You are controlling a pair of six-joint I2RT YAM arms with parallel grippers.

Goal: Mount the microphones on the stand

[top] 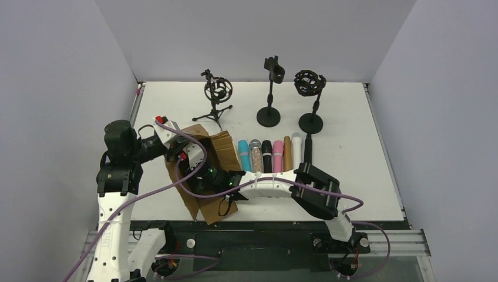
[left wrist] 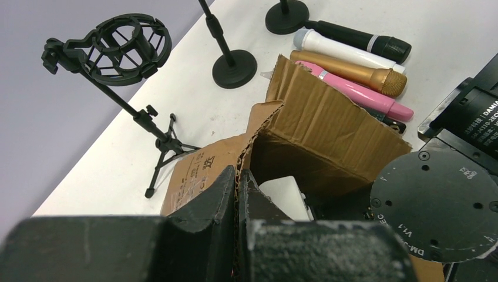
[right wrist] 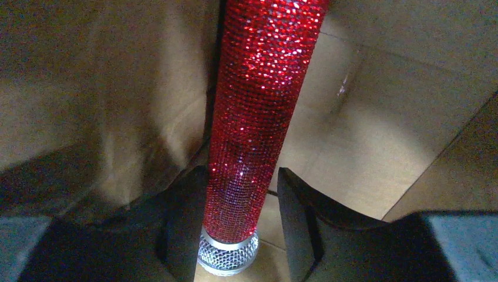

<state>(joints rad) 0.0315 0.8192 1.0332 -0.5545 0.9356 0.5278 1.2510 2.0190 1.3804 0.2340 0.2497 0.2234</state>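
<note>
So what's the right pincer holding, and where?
Probably the red glittery microphone: the right pincer flanks its body just beside the mesh head, but firm contact isn't clear.

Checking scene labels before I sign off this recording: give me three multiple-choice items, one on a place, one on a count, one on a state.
1. Where is the red glittery microphone? A in the row of microphones; B inside the cardboard box; C on a holder.
2. How many stands are there? A two; B three; C four.
3. The stands are: A all empty; B one loaded; C two loaded.

1 B: cardboard walls surround it.
2 B: three stand along the back.
3 A: no holder carries a microphone.
</note>
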